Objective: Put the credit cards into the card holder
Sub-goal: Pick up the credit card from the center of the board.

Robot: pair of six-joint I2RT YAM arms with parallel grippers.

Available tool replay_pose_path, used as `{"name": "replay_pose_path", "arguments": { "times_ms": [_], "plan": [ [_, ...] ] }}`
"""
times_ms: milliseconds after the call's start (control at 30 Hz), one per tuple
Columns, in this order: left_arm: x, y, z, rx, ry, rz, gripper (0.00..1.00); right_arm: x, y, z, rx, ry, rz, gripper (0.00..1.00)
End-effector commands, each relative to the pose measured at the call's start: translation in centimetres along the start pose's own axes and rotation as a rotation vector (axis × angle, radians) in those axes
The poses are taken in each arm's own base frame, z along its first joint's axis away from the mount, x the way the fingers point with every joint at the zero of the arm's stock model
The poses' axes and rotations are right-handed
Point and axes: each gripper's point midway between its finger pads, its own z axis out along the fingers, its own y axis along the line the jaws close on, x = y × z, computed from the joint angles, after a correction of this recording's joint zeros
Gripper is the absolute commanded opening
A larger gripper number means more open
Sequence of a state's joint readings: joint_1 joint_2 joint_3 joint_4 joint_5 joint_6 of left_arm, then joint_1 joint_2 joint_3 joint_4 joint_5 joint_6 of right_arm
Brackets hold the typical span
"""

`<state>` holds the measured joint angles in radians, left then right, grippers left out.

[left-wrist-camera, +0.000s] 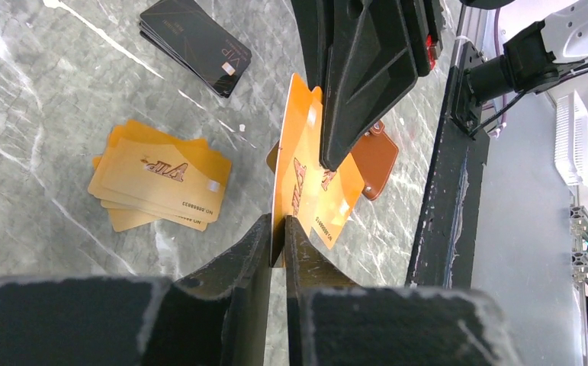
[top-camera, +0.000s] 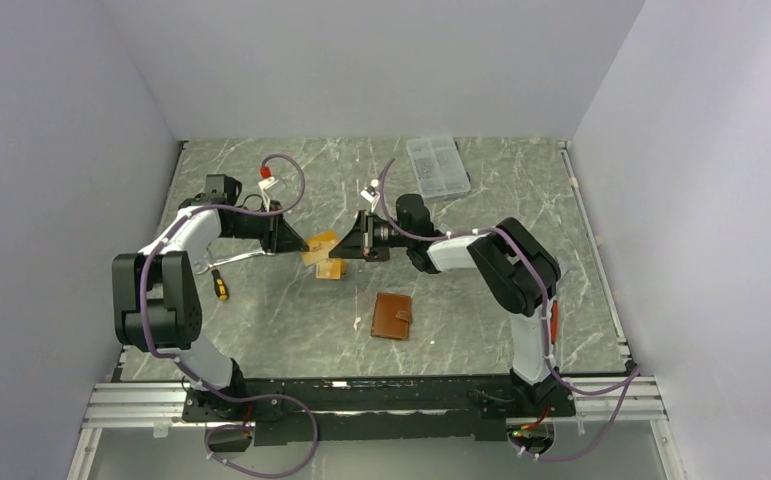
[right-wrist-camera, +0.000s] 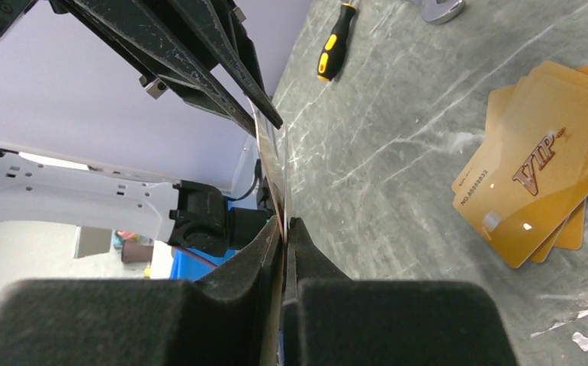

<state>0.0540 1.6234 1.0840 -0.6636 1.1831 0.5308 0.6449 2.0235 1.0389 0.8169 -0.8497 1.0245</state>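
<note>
Two orange-tan credit cards point(left-wrist-camera: 303, 187) stand on edge above the table, held from both sides. My left gripper point(left-wrist-camera: 277, 229) is shut on their near edge. My right gripper point(right-wrist-camera: 284, 227) is shut on the opposite edge, and its fingers point(left-wrist-camera: 351, 91) reach down from the top of the left wrist view. From above, the held cards point(top-camera: 321, 243) hang between the left gripper point(top-camera: 299, 243) and the right gripper point(top-camera: 351, 243). More orange credit cards point(left-wrist-camera: 157, 183) lie fanned on the table, with black ones point(left-wrist-camera: 195, 34) beyond. The brown card holder point(top-camera: 392, 315) lies closed nearer the arms.
A clear plastic compartment box point(top-camera: 437, 165) sits at the back right. A yellow-and-black screwdriver point(top-camera: 219, 285) and a metal tool point(top-camera: 231, 258) lie under the left arm. The table is grey marble with walls on three sides.
</note>
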Motion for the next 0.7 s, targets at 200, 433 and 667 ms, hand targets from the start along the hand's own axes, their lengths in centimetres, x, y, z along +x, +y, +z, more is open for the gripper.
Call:
{"name": "replay_pose_path", "arguments": {
  "times_ms": [200, 433, 667],
  "plan": [
    [-3.0, 2.5, -0.7, -0.036, -0.098, -0.018, 0.00, -0.2, 0.3, -0.5, 0.008, 0.034, -0.027, 0.16],
    [-3.5, 3.6, -0.6, -0.095, -0.134, -0.072, 0.00, -0.1, -0.2, -0.5, 0.016, 0.021, -0.004, 0.12],
    [-1.8, 4.6, 0.2, -0.197, -0.108, -0.149, 0.00, -0.3, -2.9, -2.1, 0.142, 0.001, 0.047, 0.00]
  ]
}}
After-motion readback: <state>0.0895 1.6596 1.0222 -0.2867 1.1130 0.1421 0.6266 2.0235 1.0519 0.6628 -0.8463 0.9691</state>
